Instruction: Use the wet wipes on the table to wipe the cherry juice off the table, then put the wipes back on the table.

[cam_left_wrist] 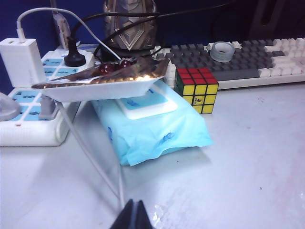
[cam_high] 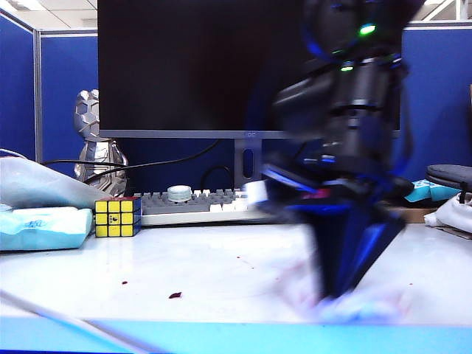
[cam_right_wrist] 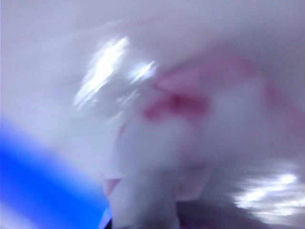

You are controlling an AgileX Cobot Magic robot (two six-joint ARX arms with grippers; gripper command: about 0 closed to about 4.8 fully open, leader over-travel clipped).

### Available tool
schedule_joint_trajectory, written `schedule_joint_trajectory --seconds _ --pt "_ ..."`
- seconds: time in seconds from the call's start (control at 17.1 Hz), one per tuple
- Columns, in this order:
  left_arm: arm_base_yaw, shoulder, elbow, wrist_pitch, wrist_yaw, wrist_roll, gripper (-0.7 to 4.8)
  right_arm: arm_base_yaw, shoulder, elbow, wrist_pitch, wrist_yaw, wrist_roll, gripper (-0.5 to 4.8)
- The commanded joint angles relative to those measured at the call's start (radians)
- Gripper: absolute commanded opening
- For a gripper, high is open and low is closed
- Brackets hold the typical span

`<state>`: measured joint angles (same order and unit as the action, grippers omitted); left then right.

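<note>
My right gripper [cam_high: 341, 292] points down at the table [cam_high: 221, 269] near its blue front edge, heavily blurred by motion. It is shut on the wet wipes [cam_high: 358, 307], a pale wad pressed against the tabletop under its tips. The right wrist view is filled by the blurred white wipes [cam_right_wrist: 157, 157], which carry pink-red stains. Cherry juice [cam_high: 175, 295] shows as small dark red spots on the table to the left of the wipes. My left gripper [cam_left_wrist: 135, 211] is shut and empty, well above the table in front of a pale blue packet, away from the juice.
A puzzle cube [cam_high: 118, 217] and a pale blue packet [cam_high: 40, 227] sit at the left. A keyboard [cam_high: 192, 203], a monitor stand and a silver figurine [cam_high: 96, 147] line the back. The left wrist view shows a foil tray of cherries [cam_left_wrist: 95, 86], a power strip [cam_left_wrist: 28, 119] and a white cable [cam_left_wrist: 95, 162].
</note>
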<state>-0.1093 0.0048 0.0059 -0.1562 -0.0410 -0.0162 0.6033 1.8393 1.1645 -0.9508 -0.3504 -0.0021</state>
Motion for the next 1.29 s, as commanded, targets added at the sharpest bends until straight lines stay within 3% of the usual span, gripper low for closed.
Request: schedule_joint_trajectory --seconds 0.06,0.18,0.29,0.47,0.59,0.7,0.88,1.11,1.23,1.29 --pt "0.001 -0.003 -0.001 -0.014 0.001 0.002 0.04 0.062 0.016 -0.012 -0.003 0.057 0.024 -0.05" --pt "0.001 -0.003 -0.001 -0.014 0.000 0.002 0.04 0.052 0.016 -0.012 -0.003 0.192 0.056 -0.05" --pt "0.001 -0.003 -0.001 -0.014 0.000 0.002 0.04 -0.032 0.019 -0.013 -0.004 0.340 0.063 -0.05" --pt "0.001 -0.003 -0.001 -0.014 0.000 0.002 0.04 -0.146 0.020 -0.012 0.047 0.413 0.060 -0.05" --pt "0.001 -0.003 -0.001 -0.014 0.000 0.002 0.04 -0.219 0.019 0.011 0.106 0.343 0.027 -0.05" --pt "0.001 -0.003 -0.001 -0.014 0.001 0.002 0.04 -0.213 0.019 0.053 0.129 0.284 0.019 -0.05" --pt "0.001 -0.003 -0.001 -0.014 0.000 0.002 0.04 -0.167 0.020 0.148 0.170 0.274 0.031 -0.05" --pt "0.001 -0.003 -0.001 -0.014 0.002 0.002 0.04 -0.146 0.027 0.172 0.097 0.269 0.062 -0.05" --pt "0.001 -0.003 -0.001 -0.014 0.001 0.002 0.04 -0.144 0.042 0.172 0.011 0.180 0.047 -0.05" --pt "0.001 -0.003 -0.001 -0.014 0.000 0.002 0.04 -0.140 0.045 0.172 -0.020 0.183 0.047 -0.05"
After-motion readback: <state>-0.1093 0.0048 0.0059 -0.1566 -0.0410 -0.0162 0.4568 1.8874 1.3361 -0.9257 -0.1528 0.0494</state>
